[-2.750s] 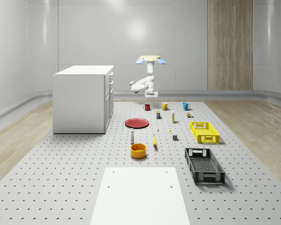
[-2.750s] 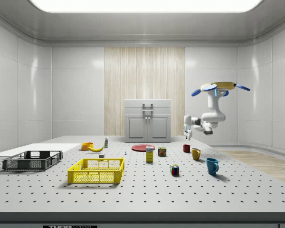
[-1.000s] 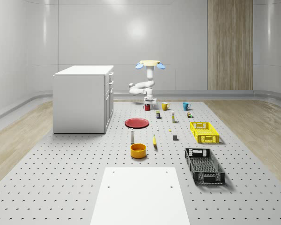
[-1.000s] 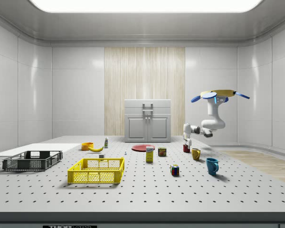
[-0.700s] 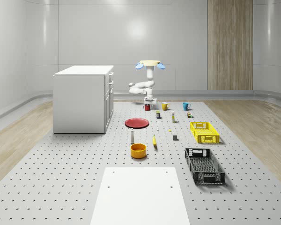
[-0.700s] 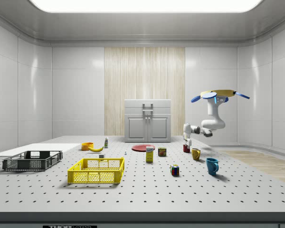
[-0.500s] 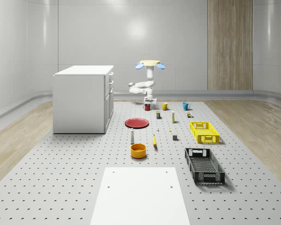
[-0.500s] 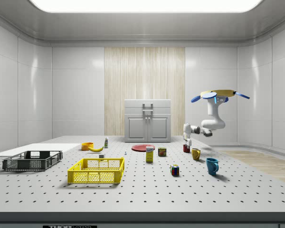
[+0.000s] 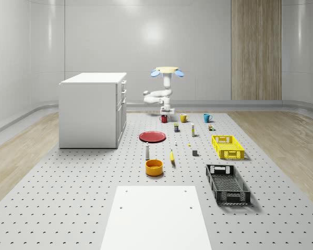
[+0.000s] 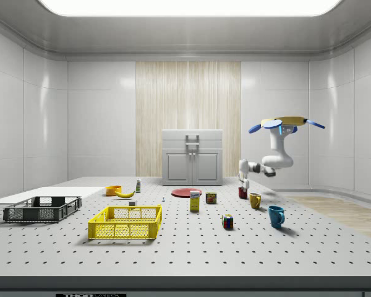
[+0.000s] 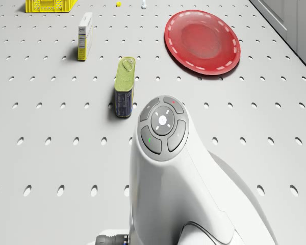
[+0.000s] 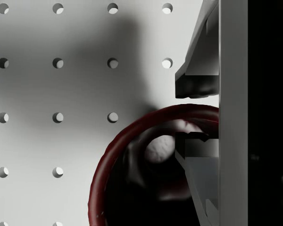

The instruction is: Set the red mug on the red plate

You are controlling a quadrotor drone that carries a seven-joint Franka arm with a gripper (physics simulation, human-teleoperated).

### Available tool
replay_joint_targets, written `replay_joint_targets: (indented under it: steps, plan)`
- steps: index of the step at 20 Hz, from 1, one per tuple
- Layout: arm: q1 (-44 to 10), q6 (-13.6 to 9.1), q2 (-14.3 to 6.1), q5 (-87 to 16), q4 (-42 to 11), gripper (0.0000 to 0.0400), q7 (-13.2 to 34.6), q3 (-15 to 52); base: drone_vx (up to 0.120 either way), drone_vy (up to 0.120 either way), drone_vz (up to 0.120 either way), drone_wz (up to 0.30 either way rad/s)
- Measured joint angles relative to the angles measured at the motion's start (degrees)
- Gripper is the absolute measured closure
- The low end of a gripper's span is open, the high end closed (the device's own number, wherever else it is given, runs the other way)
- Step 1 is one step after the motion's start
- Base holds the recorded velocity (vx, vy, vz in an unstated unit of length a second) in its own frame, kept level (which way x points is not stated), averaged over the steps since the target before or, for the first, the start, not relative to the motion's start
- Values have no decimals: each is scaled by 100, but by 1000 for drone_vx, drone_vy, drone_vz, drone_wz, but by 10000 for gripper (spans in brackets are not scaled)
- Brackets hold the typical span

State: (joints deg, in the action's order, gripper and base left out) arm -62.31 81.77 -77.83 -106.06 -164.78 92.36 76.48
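The red mug (image 9: 164, 119) stands on the perforated table at its far end, behind the red plate (image 9: 152, 136). The drone (image 9: 167, 71) hovers above and behind the mug, with its arm bent down to it. In the wrist view my gripper (image 12: 198, 115) is shut on the red mug's rim (image 12: 118, 141), one finger (image 12: 198, 84) outside the wall and the other inside the cup. From the side, the gripper (image 10: 242, 185) sits right on top of the mug (image 10: 242, 193). The flat red plate (image 11: 202, 41) lies bare, apart from the mug.
A yellow mug (image 9: 183, 118) and a blue mug (image 9: 207, 117) stand to the whole-scene view's right of the red mug. A tin can (image 11: 125, 87) and a small box (image 11: 83, 35) lie near the plate. A white cabinet (image 9: 93, 109) stands at the left; crates (image 9: 227, 146) sit at the right.
The drone has come lower and the arm has brought the gripper down onto the red mug. In the last second the robot has barely moved and the fingers have shut.
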Motion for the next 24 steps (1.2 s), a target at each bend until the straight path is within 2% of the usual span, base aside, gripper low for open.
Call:
replay_joint_targets:
  steps: [3,11,14,18,24]
  plan:
    - [-32,-27,-30,205,-20,299,39,204,0,0,120,0]
    - [-87,46,-168,466,-31,300,96,437,120,-120,115,0]
    - [-100,95,-227,512,-30,300,108,469,80,-120,0,0]
    - [-115,164,-304,557,-28,300,122,495,120,-30,0,0]
    - [-133,266,-416,609,-24,300,139,520,120,-120,0,0]
